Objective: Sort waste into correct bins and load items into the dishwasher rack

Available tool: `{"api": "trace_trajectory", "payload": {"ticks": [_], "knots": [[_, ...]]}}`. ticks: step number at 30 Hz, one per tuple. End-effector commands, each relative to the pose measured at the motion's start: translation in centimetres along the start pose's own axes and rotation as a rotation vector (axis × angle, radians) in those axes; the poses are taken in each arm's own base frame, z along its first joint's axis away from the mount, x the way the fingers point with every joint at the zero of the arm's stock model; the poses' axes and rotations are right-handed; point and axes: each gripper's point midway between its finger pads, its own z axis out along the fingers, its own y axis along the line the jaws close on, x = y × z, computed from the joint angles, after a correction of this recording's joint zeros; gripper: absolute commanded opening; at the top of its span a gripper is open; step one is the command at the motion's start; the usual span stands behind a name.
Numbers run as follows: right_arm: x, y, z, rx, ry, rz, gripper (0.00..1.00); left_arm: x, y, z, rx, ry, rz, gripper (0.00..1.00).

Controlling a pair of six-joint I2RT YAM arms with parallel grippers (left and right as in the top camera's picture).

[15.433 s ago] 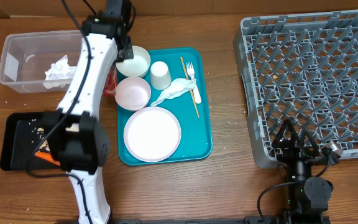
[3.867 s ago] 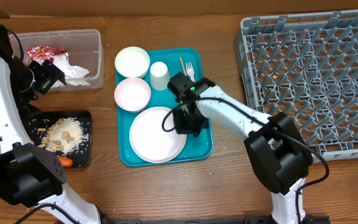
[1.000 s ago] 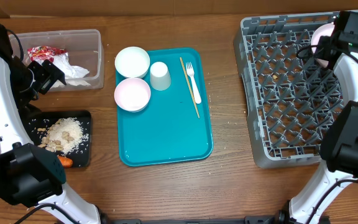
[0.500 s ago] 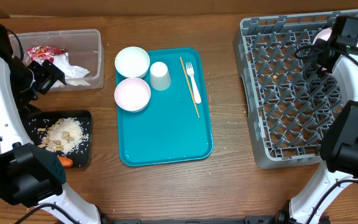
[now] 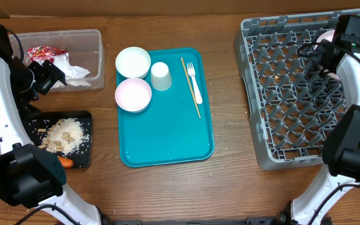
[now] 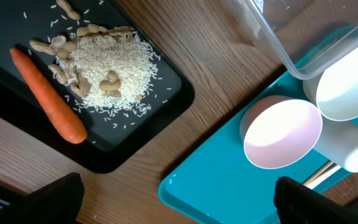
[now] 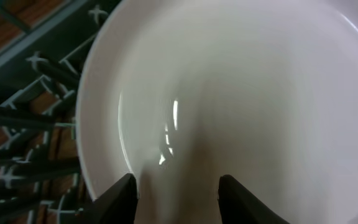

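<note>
The grey dishwasher rack is filling the table's right side, the white plate standing at its far right corner, largely hidden from overhead by the arm. The right gripper is facing the plate, fingers spread, clasping nothing. The teal tray is carrying a far bowl, a near bowl, a cup, a chopstick and a fork. The clear tub is holding napkins and a red wrapper. The black tray is holding rice and nut scraps and a carrot. The left gripper is hovering by the clear tub and black tray, spread wide and empty.
</note>
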Motion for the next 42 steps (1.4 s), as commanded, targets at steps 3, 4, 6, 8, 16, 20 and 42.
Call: {"api": "trace_trajectory", "payload": {"ticks": [3, 4, 6, 8, 16, 20, 42], "knots": [[-1.0, 4.3, -4.0, -0.251, -0.007, -0.103, 0.50, 0.5, -0.3, -0.8, 0.014, -0.016, -0.003, 1.00], [-0.5, 4.2, -3.5, -0.246, 0.014, -0.104, 0.51, 0.5, -0.3, -0.8, 0.014, -0.016, -0.003, 1.00], [0.5, 4.1, -2.4, -0.237, 0.051, -0.108, 0.51, 0.5, -0.3, -0.8, 0.014, -0.015, -0.003, 1.00], [1.6, 3.9, -1.1, -0.224, 0.089, -0.132, 0.51, 0.5, -0.3, -0.8, 0.014, -0.015, -0.003, 1.00], [1.5, 1.9, 0.1, -0.103, 0.077, -0.135, 0.24, 0.5, -0.3, -0.8, 0.014, -0.015, -0.003, 1.00], [1.0, 1.4, -0.1, -0.072, 0.060, -0.135, 0.08, 0.5, -0.3, -0.8, 0.014, -0.015, -0.003, 1.00], [-8.9, 8.4, -17.8, -0.555, -0.282, -0.023, 0.04, 0.5, -0.3, -0.8, 0.014, -0.016, -0.003, 1.00]]}}
